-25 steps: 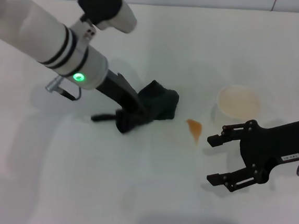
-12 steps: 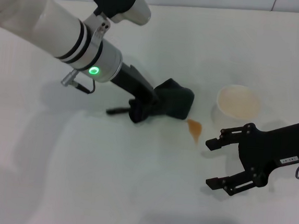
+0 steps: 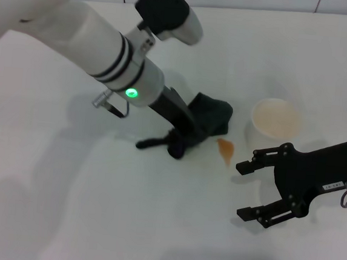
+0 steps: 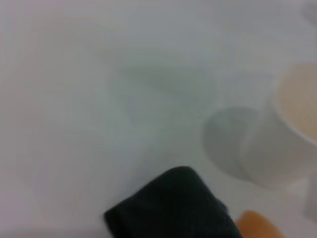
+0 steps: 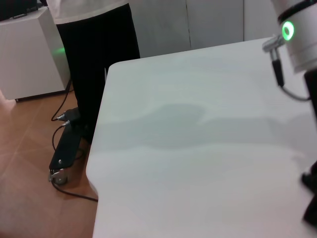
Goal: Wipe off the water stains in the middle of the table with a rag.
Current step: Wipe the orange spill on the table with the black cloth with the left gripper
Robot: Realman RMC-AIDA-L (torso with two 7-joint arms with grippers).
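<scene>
Nearest, the right gripper [image 3: 248, 190] rests spread and empty. Beyond it, the left gripper [image 3: 181, 141] pinches the rag [image 3: 210, 116]; soft and light, best held by its bunched folds, just beside the water stains [image 3: 225, 149].

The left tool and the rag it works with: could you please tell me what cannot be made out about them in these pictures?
- Head view: the left tool is pressed into the rag; the dark cloth hides its fingertips, so the grip cannot be seen.
- Head view: whether the rag's edge touches the water stains is too close to tell.
- Left wrist view: blurred; the bottom edge cuts off the rag and stain, and no fingers show.
</scene>
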